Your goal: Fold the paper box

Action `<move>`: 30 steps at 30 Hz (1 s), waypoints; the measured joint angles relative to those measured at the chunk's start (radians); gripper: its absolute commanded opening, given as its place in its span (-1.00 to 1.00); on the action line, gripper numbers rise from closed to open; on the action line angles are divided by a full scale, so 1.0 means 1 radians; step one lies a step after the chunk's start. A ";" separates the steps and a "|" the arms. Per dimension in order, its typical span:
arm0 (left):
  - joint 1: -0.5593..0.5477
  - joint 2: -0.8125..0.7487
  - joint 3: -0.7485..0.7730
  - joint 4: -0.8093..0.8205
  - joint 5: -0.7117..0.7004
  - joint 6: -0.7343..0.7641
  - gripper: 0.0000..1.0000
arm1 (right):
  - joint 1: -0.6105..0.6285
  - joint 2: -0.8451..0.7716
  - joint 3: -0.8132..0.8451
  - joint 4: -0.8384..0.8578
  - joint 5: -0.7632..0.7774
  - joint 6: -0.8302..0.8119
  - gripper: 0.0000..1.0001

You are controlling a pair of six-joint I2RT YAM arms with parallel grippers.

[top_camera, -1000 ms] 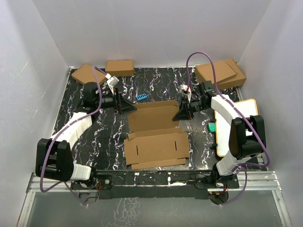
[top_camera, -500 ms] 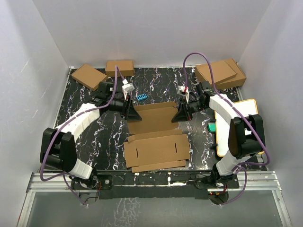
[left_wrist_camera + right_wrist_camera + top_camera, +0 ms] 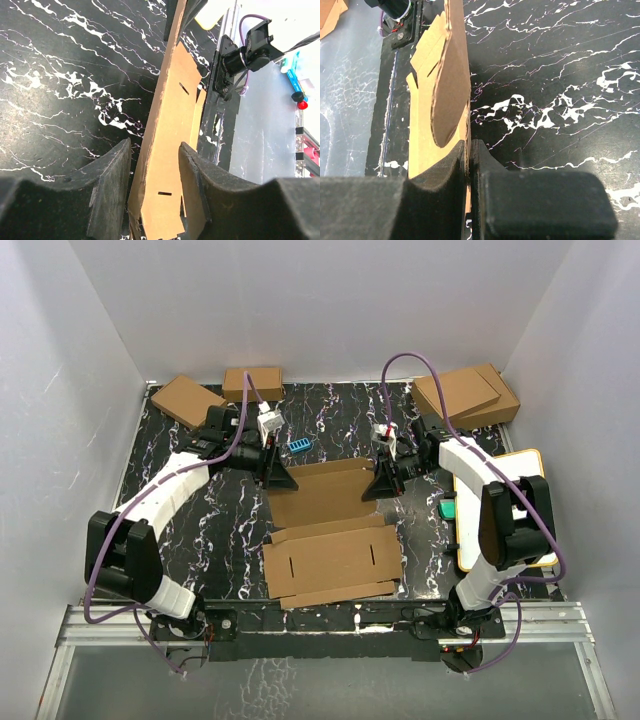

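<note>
Table (image 3: 232, 532): black, white-veined; both arm bases at its near edge.

Paper box (image 3: 330, 558): brown die-cut sheet, unfolded, in the middle of the table; its slotted near panel lies flat just beyond the bases; its rear panel stands between the two grippers, and how steeply it tilts cannot be told from above.

Right gripper (image 3: 380, 484): at the rear panel's right edge; in the right wrist view its fingers are clenched on the card edge, with only the sheet between them; grip unchanged over the last second, position barely shifted.

Left gripper (image 3: 279, 476): the item that has changed; a second ago it was already at the rear panel's left edge, with jaws wider; it has since shifted a little and the jaws have narrowed; in the left wrist view they stand part-way apart, astride the card (image 3: 170, 150); whether the pads touch it cannot be told.

Judgement: the panel now has a gripper at each side; once the left one closes, both arms could fold the panel along its crease; folding is at an early stage, with the rear panel already raised as a wall.

Beyond: small blue object (image 3: 300, 445) behind the panel; two small brown boxes (image 3: 187, 400) at the far left; stacked boxes (image 3: 467, 393) at the far right.
</note>
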 measured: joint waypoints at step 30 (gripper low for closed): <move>0.001 -0.003 0.005 -0.043 -0.003 0.066 -1.00 | 0.010 0.022 0.029 -0.037 -0.001 0.000 0.33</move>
